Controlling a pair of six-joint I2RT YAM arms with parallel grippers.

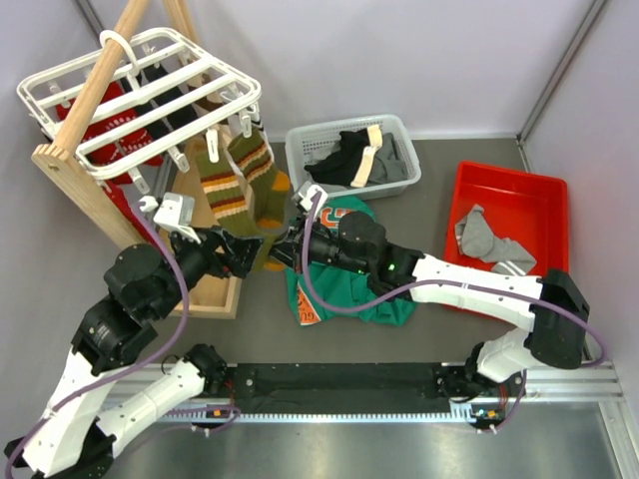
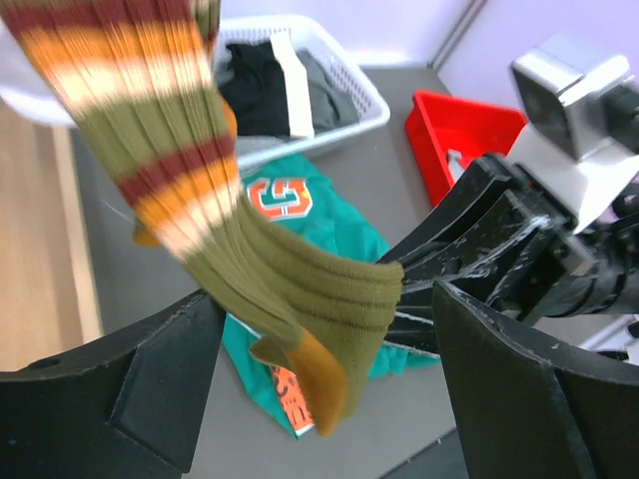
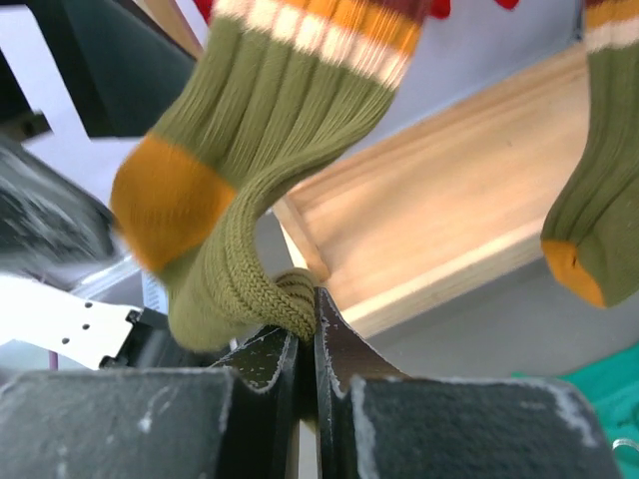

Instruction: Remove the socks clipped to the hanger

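Right gripper (image 3: 308, 304): clamping a fold of a green-brown-orange striped fabric sock (image 3: 260, 130).
Left gripper (image 2: 319, 344): gaping wide around it.
Behind: pale wooden rack (image 3: 429, 230) standing close.

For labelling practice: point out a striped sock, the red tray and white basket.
striped sock (image 2: 180, 170), left wrist view, its leg.
red tray (image 1: 529, 205), top view, bare floor.
white basket (image 1: 299, 155), top view, left wall.

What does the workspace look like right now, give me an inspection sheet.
Surface: grey table, partly covered.
Job's things: striped socks and red patterned socks clipped on white hanger.
Clutter: green shirt, white basket, red bin holding a grey sock.
Grippers: right gripper shut on one striped sock; left gripper open around it.
Cables: purple cables looped along both arms.
Surroundings: wooden rack, pale walls.
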